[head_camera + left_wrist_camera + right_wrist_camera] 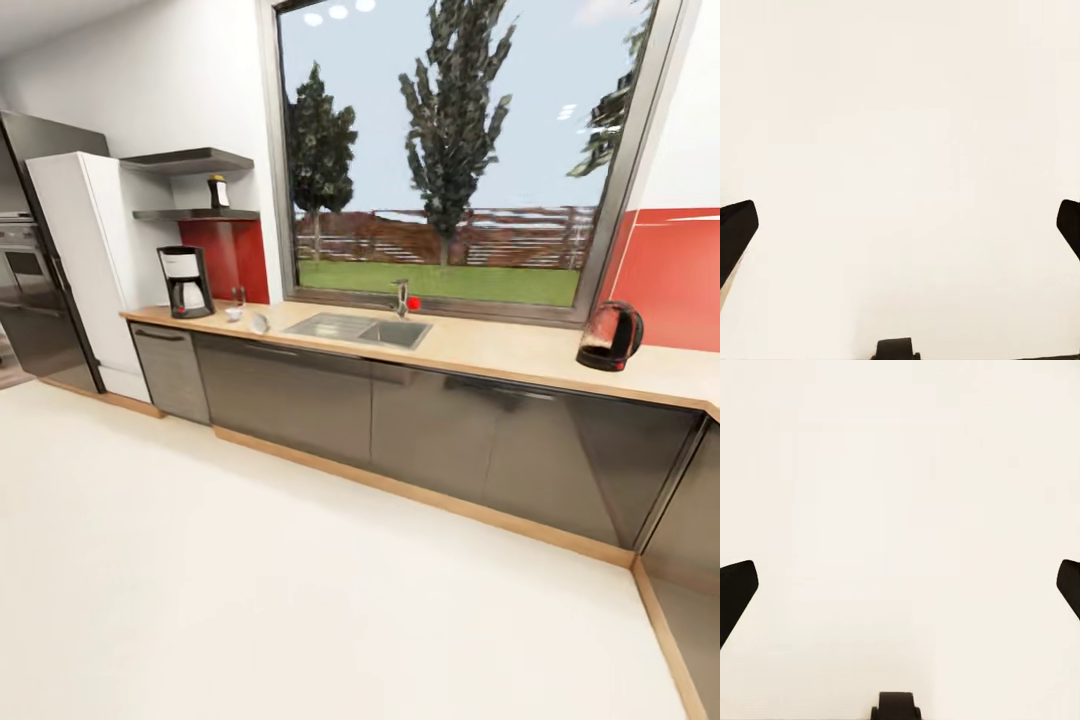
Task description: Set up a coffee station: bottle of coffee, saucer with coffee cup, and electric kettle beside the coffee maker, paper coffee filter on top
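Observation:
The black coffee maker stands at the left end of the kitchen countertop. Above it, the bottle of coffee sits on the lower kitchen shelf. Just right of the machine lie a small white cup or saucer and a pale flat piece, too small to tell apart. The dark electric kettle stands far off at the counter's right end. My left gripper and right gripper are both open, fingers wide apart, over bare pale floor.
A steel sink with a tap sits mid-counter under the big window. A white fridge and a dark oven stand left of the counter. Wide pale floor lies between me and the grey cabinet fronts.

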### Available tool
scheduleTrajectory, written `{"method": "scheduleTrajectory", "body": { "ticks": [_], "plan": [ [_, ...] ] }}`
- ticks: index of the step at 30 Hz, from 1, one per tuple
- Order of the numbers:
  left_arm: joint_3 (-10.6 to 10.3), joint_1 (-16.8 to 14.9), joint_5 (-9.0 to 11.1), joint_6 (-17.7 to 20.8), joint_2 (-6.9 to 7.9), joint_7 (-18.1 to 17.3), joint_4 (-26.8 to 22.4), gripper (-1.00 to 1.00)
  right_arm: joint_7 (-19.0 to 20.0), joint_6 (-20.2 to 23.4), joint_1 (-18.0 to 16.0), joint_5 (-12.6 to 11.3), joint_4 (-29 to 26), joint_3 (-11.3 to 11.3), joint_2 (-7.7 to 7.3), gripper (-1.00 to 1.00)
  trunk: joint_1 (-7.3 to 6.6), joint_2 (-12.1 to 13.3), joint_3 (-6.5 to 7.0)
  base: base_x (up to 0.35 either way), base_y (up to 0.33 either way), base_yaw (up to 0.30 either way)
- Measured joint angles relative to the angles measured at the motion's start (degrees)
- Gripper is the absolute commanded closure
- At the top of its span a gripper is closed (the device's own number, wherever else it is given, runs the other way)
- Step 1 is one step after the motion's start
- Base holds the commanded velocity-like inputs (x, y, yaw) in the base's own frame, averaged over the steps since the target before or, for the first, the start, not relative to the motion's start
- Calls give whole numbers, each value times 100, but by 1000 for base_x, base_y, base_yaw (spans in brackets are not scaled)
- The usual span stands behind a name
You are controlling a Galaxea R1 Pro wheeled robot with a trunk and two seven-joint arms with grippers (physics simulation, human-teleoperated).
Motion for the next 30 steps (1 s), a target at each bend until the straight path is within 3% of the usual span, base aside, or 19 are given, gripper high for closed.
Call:
{"method": "scheduleTrajectory", "body": {
  "ticks": [19,30],
  "plan": [
    [12,-5,15,0,17,2,0,-100,-32,-9,0,0,9,0,22,-100,0,0,0,333,9,4],
    [12,-3,29,1,22,4,-3,-100,-32,-10,-2,0,12,0,33,-100,0,0,0,333,101,215]
  ]
}}
